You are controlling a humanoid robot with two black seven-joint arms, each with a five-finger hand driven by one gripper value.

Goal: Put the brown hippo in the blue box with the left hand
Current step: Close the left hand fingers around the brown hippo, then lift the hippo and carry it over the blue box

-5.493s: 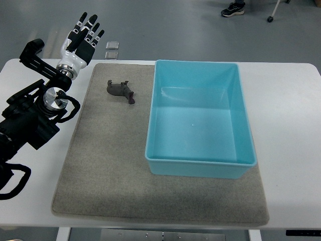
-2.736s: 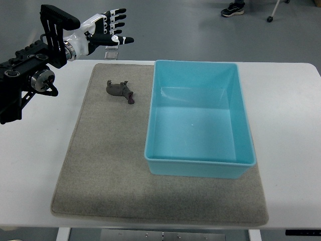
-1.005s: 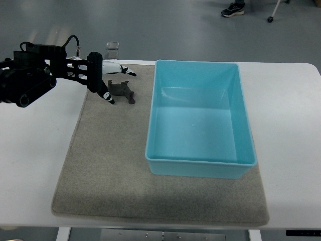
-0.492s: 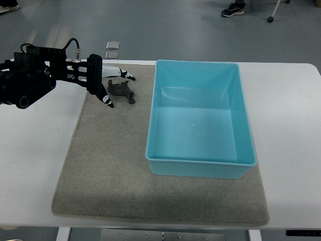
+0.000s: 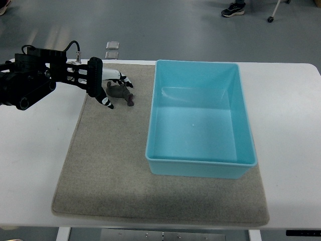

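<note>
The brown hippo (image 5: 122,92) lies on the grey mat (image 5: 110,165), just left of the blue box (image 5: 199,119). My left hand (image 5: 114,88) reaches in from the left at the mat's far edge. Its fingers (image 5: 122,79) spread over the hippo's far side, and the thumb (image 5: 107,102) points down on the near left. The hand brackets the toy without closing on it. The blue box stands empty on the right half of the mat. My right hand is out of the picture.
The white table (image 5: 35,150) carries the mat and box. Two small square tiles (image 5: 112,44) lie on the floor beyond the table's far edge. A person's shoe (image 5: 232,9) shows at the top.
My left hand has dropped from above the far table edge to the mat and slid right until its fingers reach around the hippo. The hippo and box have not moved.
</note>
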